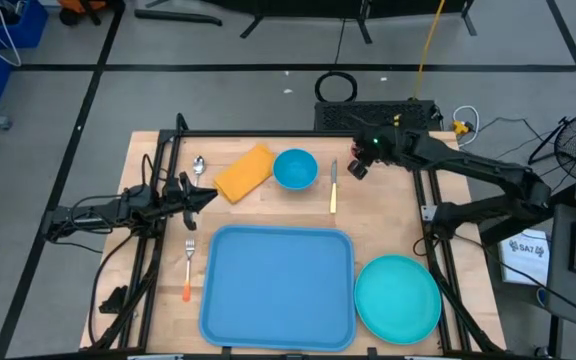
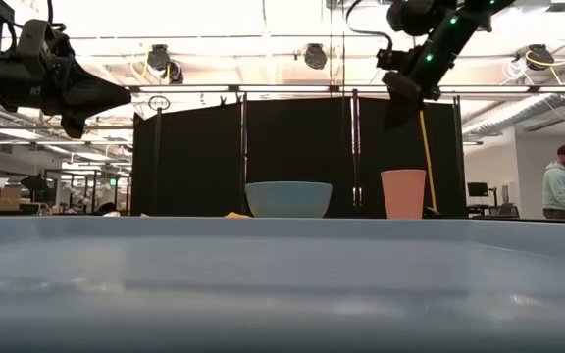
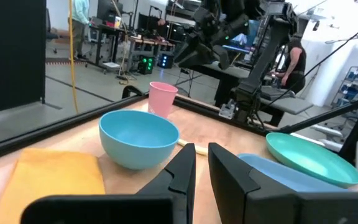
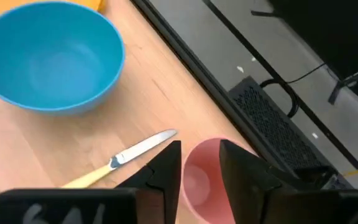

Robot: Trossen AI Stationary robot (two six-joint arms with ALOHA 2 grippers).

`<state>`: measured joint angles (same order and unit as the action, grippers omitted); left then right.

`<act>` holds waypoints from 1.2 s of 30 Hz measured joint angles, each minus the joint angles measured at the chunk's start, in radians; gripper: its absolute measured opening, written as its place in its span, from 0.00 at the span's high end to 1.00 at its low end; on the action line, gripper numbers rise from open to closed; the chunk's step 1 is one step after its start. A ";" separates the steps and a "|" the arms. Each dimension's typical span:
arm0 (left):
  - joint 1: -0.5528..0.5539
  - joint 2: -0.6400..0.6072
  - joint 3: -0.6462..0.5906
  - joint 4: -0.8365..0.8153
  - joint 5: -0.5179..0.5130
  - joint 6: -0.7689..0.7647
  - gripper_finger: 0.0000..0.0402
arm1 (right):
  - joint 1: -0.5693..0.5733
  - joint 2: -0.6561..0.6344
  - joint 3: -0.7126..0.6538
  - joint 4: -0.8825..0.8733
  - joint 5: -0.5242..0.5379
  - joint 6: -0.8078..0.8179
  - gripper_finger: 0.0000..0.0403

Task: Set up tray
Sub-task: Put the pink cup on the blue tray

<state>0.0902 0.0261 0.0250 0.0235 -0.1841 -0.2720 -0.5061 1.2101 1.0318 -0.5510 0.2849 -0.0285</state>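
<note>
Dark fingers of the right gripper (image 4: 197, 168) are hovering directly above the pink cup (image 4: 205, 180) near the desk's far edge, parted by a narrow gap and gripping nothing. Just beside the cup, the yellow-handled knife (image 1: 334, 187) is lying on the wooden desk (image 1: 388, 215), and past it the blue bowl (image 1: 295, 169) is sitting upright, with the orange cloth (image 1: 243, 172) and a spoon (image 1: 199, 165) lying farther along the same row.

Across the desk, the left gripper (image 3: 202, 168) is hanging over the left edge, pointing toward the bowl, its fingers likewise a slit apart and empty. Near it, an orange-handled fork (image 1: 188, 268) is lying just beside the left rim of the tray (image 1: 278, 285).

That light-blue tray is resting flat at the desk's near middle, holding nothing. On its right, the round teal plate (image 1: 398, 297) is sitting with its rim touching or slightly overlapping the tray's edge.
</note>
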 joint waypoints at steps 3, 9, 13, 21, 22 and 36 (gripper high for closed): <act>0.000 0.000 0.000 -0.003 0.000 -0.030 0.88 | -0.019 0.031 0.010 -0.045 -0.001 -0.001 0.69; 0.000 0.000 0.001 -0.014 0.003 -0.046 0.88 | -0.022 0.087 0.008 -0.105 -0.010 0.037 0.55; 0.000 0.000 0.001 -0.015 0.003 -0.056 0.88 | -0.016 0.122 0.008 -0.107 -0.031 0.045 0.50; 0.000 0.000 0.001 -0.018 0.003 -0.072 0.88 | -0.017 0.185 0.008 -0.105 -0.054 0.040 0.51; 0.000 0.000 0.001 -0.018 0.003 -0.071 0.88 | -0.019 0.193 0.008 -0.102 -0.053 0.033 0.51; 0.000 0.000 0.002 -0.021 0.008 -0.062 0.88 | -0.077 0.248 0.008 -0.073 -0.052 -0.013 0.54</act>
<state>0.0898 0.0261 0.0265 0.0021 -0.1760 -0.3338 -0.5831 1.4578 1.0401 -0.6240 0.2329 -0.0418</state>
